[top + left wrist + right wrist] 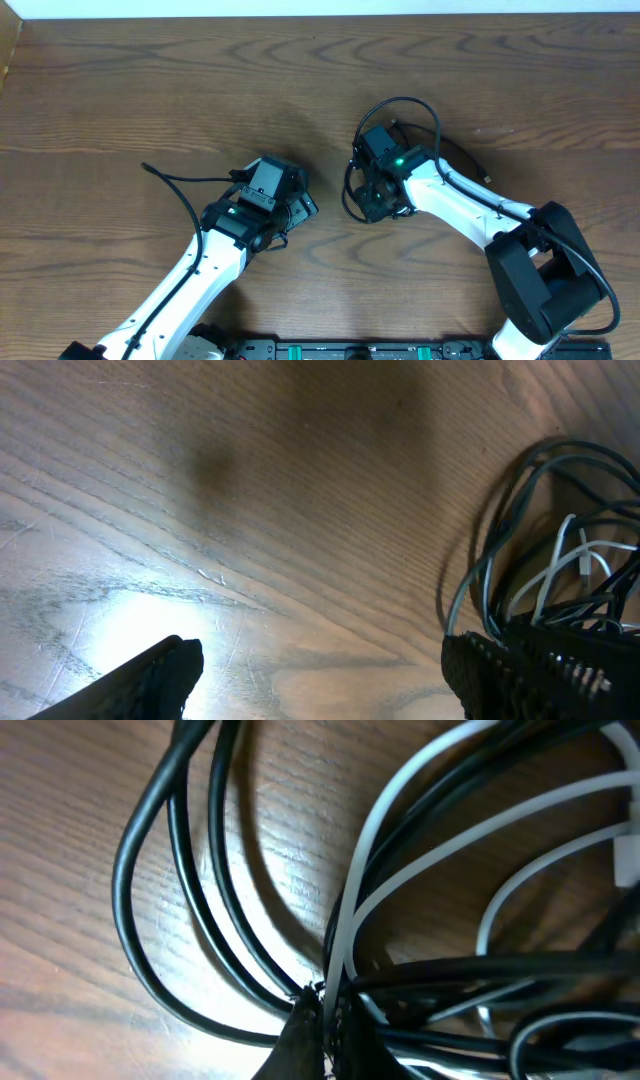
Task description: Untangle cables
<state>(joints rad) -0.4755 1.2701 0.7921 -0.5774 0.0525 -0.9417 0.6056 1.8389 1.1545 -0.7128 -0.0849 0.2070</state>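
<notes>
- Cables [350,920] crowd your right wrist view, right up against the lens. The black cords [150,880] swing out in loops to the left, and the white cord [400,810] sweeps off to the upper right.
- Your right claw [318,1025] is clenched, tips squeezed together at the bottom edge of that view. It sits exactly where the black and white strands bunch and cross.
- The strands touch those tips. Whether one is actually caught between them, you cannot tell from this angle.
- Your left claw [340,675] is released, jaws spread wide, one at each lower corner of its view. Bare counter [300,480] shows between them.
- From the left wrist, the tangle sits off to the right, just above and beside the right-hand jaw and outside the gap.
- Overhead, your two claws face each other near mid-counter, apart. The tangle lies tucked under and around the right claw, with a dark loop peeking out at its left edge.
</notes>
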